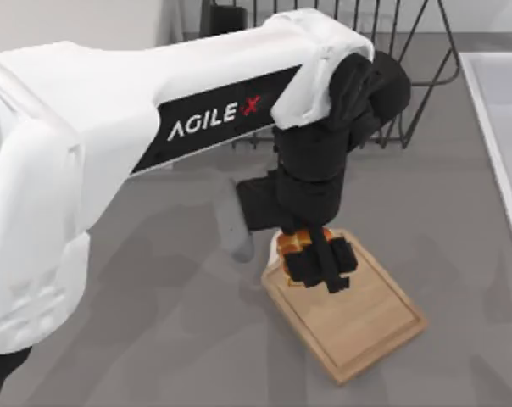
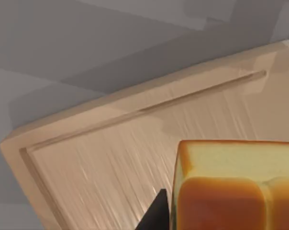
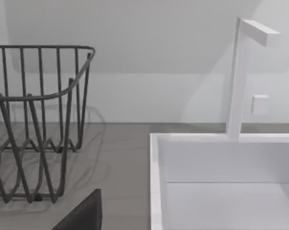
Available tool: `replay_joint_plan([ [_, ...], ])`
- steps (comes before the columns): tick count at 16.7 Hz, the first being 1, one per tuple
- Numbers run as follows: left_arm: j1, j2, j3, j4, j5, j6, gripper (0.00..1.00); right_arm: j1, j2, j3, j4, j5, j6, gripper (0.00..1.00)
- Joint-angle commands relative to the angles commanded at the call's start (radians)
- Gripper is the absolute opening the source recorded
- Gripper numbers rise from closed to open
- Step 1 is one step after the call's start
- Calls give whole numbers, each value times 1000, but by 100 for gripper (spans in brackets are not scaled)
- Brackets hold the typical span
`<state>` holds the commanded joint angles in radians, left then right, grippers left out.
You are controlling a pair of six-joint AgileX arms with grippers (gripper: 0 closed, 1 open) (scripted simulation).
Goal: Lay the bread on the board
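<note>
Grey table (image 1: 154, 339): left pincer (image 1: 317, 259) half-hides bread (image 1: 292, 243).

Even, diffuse illumination in all three views, with no glare. In the top view the left arm (image 1: 137, 144) casts soft grey shadows on the table (image 1: 137, 339) at centre and lower left. In the left wrist view a broad shadow band crosses the upper frame and falls on the board (image 2: 111, 158); the bread (image 2: 235, 187) at lower right appears bright. In the right wrist view the wire rack (image 3: 34, 120) throws faint line shadows at left.

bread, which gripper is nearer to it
Left. The left gripper is right at the bread over the board; the right arm is off near the sink.
</note>
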<state>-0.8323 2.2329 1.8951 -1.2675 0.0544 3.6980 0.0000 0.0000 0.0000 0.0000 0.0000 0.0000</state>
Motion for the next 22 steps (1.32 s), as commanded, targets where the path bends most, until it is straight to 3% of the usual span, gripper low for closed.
replay_joint_plan([
  [5,-41,44,71,44,-35,128,0,0,0,0,0,0,0,100],
  [22,-39,57,-1,150,-36,125,0,0,0,0,0,0,0,100],
])
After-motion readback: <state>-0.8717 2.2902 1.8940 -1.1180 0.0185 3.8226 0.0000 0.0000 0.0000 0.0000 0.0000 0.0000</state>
